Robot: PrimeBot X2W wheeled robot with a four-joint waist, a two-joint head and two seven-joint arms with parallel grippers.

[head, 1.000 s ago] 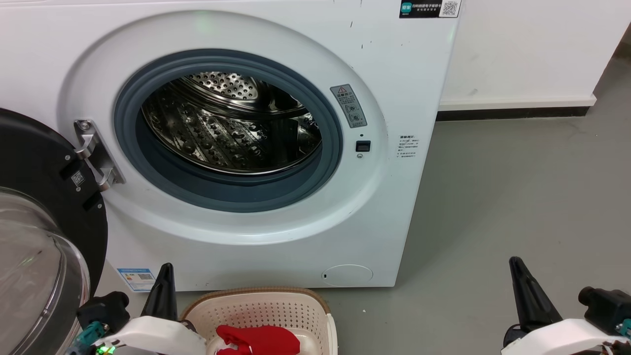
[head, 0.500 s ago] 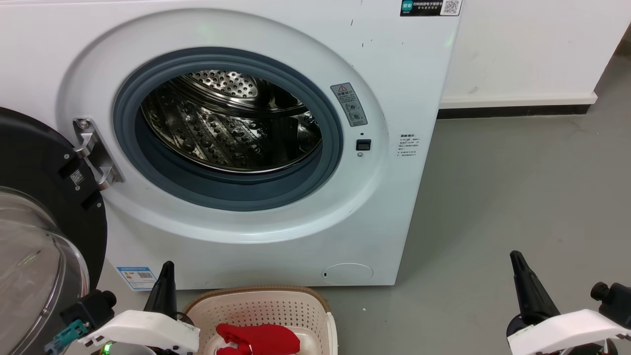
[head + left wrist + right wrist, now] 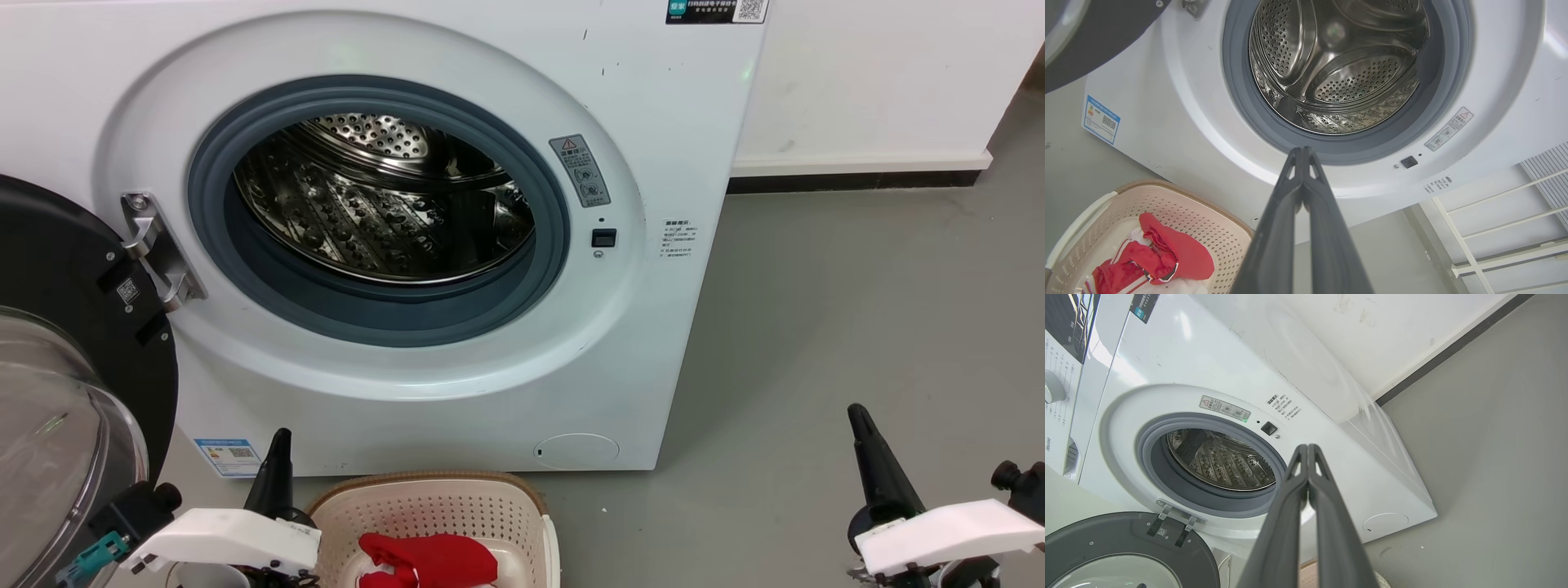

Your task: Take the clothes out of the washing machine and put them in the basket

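Note:
The white washing machine [image 3: 653, 106] stands with its black-rimmed glass door [image 3: 73, 392] swung open to the left, and its steel drum [image 3: 384, 204] shows no fabric inside. Red clothes [image 3: 429, 562] lie in the cream basket [image 3: 433, 510] on the floor below the porthole; in the left wrist view the clothes [image 3: 1167, 253] show white stripes inside the basket [image 3: 1216, 220]. My left gripper [image 3: 280, 445] is shut and holds nothing, just left of the basket. My right gripper [image 3: 859, 420] is shut and holds nothing, low at the right over the floor. Both wrist views show shut fingers: left gripper [image 3: 1303, 152], right gripper [image 3: 1307, 448].
Grey floor [image 3: 857, 310] stretches to the right of the washer up to a white wall with a dark skirting [image 3: 849, 181]. The open door takes up the lower left. A white wire rack [image 3: 1506, 228] appears at the right in the left wrist view.
Both arms have stayed nearly in place at the bottom edge. The camera has tilted a little. The clothes and basket have stayed put.

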